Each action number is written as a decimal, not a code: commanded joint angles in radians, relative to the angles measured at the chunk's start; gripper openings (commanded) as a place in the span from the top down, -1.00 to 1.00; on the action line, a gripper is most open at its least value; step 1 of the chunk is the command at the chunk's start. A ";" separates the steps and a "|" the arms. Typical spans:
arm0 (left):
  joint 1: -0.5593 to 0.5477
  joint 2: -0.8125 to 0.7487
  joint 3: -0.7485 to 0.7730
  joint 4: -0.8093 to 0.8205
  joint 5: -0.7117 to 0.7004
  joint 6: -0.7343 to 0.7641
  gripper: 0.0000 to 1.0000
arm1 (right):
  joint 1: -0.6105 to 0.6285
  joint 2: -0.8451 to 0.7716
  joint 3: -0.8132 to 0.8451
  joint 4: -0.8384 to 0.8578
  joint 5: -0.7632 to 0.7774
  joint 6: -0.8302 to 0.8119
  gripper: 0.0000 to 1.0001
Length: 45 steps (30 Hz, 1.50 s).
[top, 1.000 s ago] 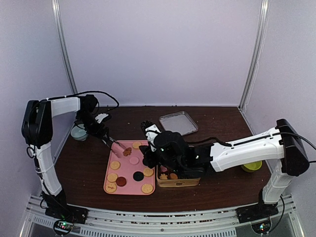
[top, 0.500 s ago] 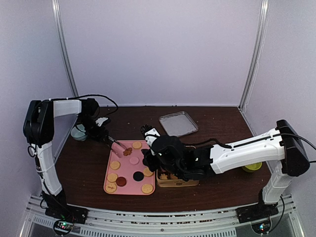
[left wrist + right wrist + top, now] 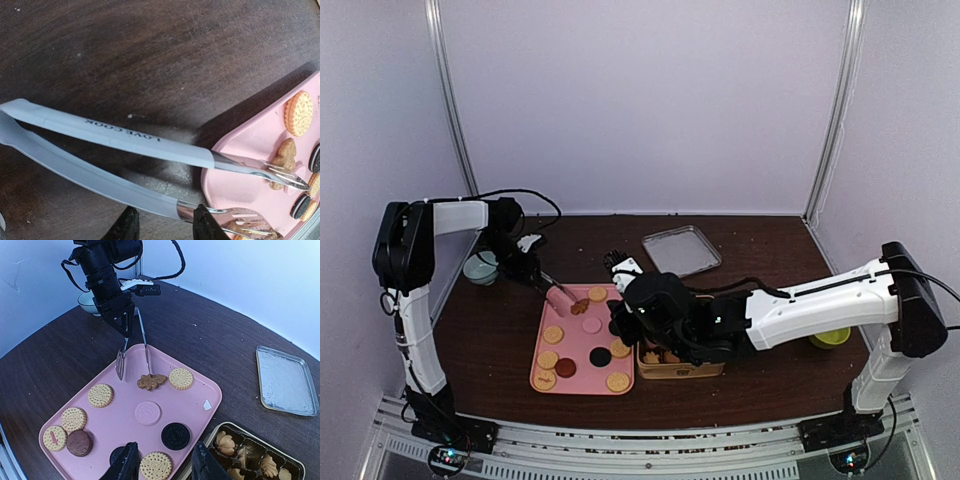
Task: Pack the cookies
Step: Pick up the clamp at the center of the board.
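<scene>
Several cookies lie on the pink tray [image 3: 576, 345]: round tan ones [image 3: 100, 395], a pink one [image 3: 147, 413], a black one [image 3: 175, 436], a dark red one [image 3: 79, 442] and a brown animal-shaped one [image 3: 151, 381]. My left gripper [image 3: 124, 320] is closing on grey-handled tongs [image 3: 115, 134]. The tongs are spread; one metal tip touches the brown cookie's edge and the other hangs left of it. My right gripper [image 3: 166, 465] is open and empty above the tray's near right side, beside the gold tin [image 3: 680, 370]. The tin holds flower-shaped cookies [image 3: 226, 442].
A clear rectangular lid [image 3: 682, 249] lies at the back. A teal bowl [image 3: 480, 269] stands by the left arm. A yellow-green bowl [image 3: 830, 337] sits under the right arm's forearm. A small white shard [image 3: 207, 404] lies on the tray.
The left arm has shifted the tongs slightly at the tray's far corner. The right arm has edged a little toward the tray. No cookie has moved.
</scene>
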 commanded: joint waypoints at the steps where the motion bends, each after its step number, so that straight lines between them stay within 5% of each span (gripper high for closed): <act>1: -0.003 0.026 0.023 0.036 0.013 -0.011 0.31 | 0.009 -0.007 0.028 -0.021 0.033 -0.003 0.26; 7: -0.003 0.004 0.019 0.036 0.025 -0.001 0.70 | 0.012 -0.008 0.033 -0.021 0.036 -0.007 0.26; 15: -0.003 -0.006 0.017 0.041 0.017 0.004 0.76 | 0.017 -0.016 0.039 -0.039 0.048 -0.023 0.26; 19: -0.002 -0.014 0.029 0.032 0.062 0.014 1.00 | 0.018 -0.025 0.031 -0.048 0.049 -0.018 0.25; 32: -0.004 -0.175 0.126 -0.090 0.363 0.196 1.00 | -0.048 -0.077 0.067 -0.054 -0.205 0.024 0.12; 38: -0.012 -0.214 0.076 -0.104 0.337 0.213 1.00 | -0.082 -0.093 0.051 -0.061 -0.241 0.040 0.10; 40: -0.018 -0.202 0.048 -0.079 0.234 0.162 1.00 | -0.083 -0.104 0.038 -0.062 -0.242 0.044 0.10; 43: -0.019 -0.151 0.022 -0.073 0.109 0.058 0.22 | -0.085 -0.113 0.026 -0.073 -0.233 0.048 0.07; 45: -0.021 -0.138 -0.018 -0.043 0.089 -0.009 -0.13 | -0.085 -0.118 0.017 -0.077 -0.222 0.048 0.00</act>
